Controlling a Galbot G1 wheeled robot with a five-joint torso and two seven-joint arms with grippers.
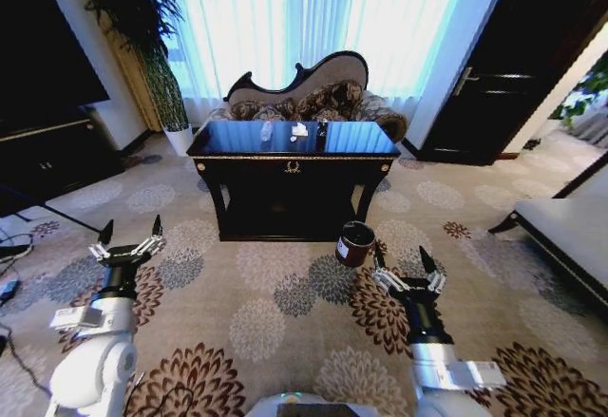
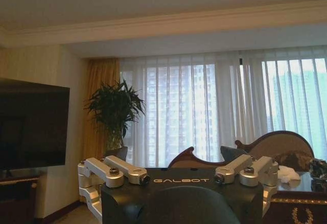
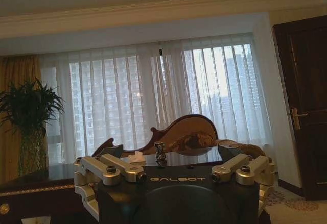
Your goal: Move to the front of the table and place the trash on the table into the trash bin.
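Standing well back from the table (image 1: pixel 292 159), we judge the approach unfinished: left gripper (image 1: pixel 130 237) and right gripper (image 1: pixel 403 265) spread wide, empty (trash (image 1: pixel 298 130) on top, bin (image 1: pixel 354 243) on floor), so closing in comes next.

I count one table (image 1: pixel 293 162), black with gold trim, and I place everything else from it. On its top I make out three bits of trash: one clear bottle (image 1: pixel 267 132) toward its left half, one white tissue (image 1: pixel 299 130) near the middle, and one dark can (image 1: pixel 321 132) just right of the tissue; there may be a fourth tiny scrap, but I can't tell from here. One trash bin (image 1: pixel 354 243) stands on the carpet by the table's front right leg. One sofa (image 1: pixel 309 94) sits behind the table, and one potted plant (image 1: pixel 152 47) to its left. Two grippers, my left gripper (image 1: pixel 131 236) and right gripper (image 1: pixel 403 263), sit in front of the table, fingers spread.
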